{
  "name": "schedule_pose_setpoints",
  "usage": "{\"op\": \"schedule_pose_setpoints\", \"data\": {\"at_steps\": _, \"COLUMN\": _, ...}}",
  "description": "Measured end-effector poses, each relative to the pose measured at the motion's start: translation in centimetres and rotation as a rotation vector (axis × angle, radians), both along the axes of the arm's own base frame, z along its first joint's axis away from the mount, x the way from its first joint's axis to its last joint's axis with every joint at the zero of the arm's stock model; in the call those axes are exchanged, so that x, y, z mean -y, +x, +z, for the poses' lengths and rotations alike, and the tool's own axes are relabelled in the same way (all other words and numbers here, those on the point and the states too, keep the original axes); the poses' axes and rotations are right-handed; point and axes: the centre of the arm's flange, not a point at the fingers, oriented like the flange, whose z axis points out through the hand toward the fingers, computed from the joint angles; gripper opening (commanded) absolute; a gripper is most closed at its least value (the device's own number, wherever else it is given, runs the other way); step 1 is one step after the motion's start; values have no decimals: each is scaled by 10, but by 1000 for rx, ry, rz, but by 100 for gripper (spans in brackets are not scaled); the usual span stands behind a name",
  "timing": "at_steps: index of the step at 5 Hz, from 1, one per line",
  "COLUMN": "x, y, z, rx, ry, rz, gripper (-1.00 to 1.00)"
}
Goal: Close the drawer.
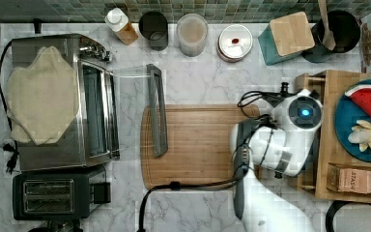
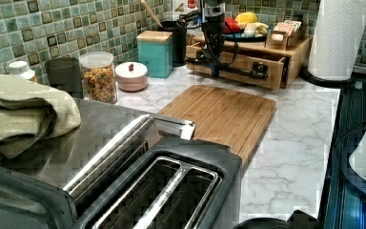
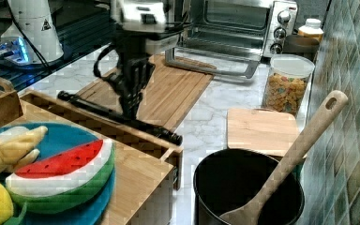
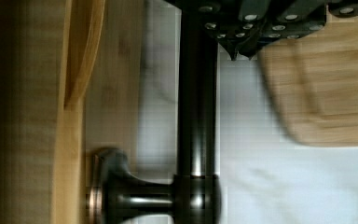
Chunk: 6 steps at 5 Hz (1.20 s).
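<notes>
The light bamboo drawer [image 2: 240, 64] stands pulled out a little from its wooden box unit [image 2: 295, 52], and a dark gap shows behind its front wall [image 3: 98, 123]. A dark bar handle [image 4: 196, 116] runs along the front. My gripper [image 3: 130, 112] reaches straight down onto the handle near its middle [image 2: 214, 71]. In the wrist view its tips [image 4: 238, 53] sit together against the bar's outer side, towards the cutting board, with nothing held between them. In the top view the white wrist [image 1: 294, 130] covers the handle.
A brown cutting board [image 1: 198, 145] lies right in front of the drawer. The toaster oven [image 1: 58, 96] stands at the top view's left with its glass door [image 1: 157, 111] down over the board. A plate of toy fruit [image 1: 362, 121] tops the box; jars line the back wall.
</notes>
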Motion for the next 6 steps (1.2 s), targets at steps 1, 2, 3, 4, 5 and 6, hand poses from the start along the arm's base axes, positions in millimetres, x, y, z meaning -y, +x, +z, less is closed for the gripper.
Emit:
{"op": "schedule_pose_setpoints", "data": {"at_steps": 1, "x": 37, "y": -12, "z": 2, "rx": 45, "ry": -24, "rz": -61, "gripper": -100}}
{"op": "schedule_pose_setpoints", "data": {"at_steps": 2, "x": 43, "y": -14, "z": 2, "rx": 43, "ry": -68, "rz": -28, "gripper": -100}}
{"op": "schedule_pose_setpoints", "data": {"at_steps": 3, "x": 37, "y": -11, "z": 4, "rx": -32, "ry": -96, "rz": 31, "gripper": -100}}
{"op": "schedule_pose_setpoints", "data": {"at_steps": 4, "x": 37, "y": -11, "z": 7, "rx": -56, "ry": -93, "rz": 28, "gripper": -100}}
{"op": "schedule_pose_setpoints", "data": {"at_steps": 5, "x": 38, "y": -10, "z": 8, "rx": -54, "ry": -94, "rz": 28, "gripper": -100}}
{"op": "schedule_pose_setpoints", "data": {"at_steps": 6, "x": 38, "y": -11, "z": 7, "rx": -55, "ry": -93, "rz": 27, "gripper": -100}}
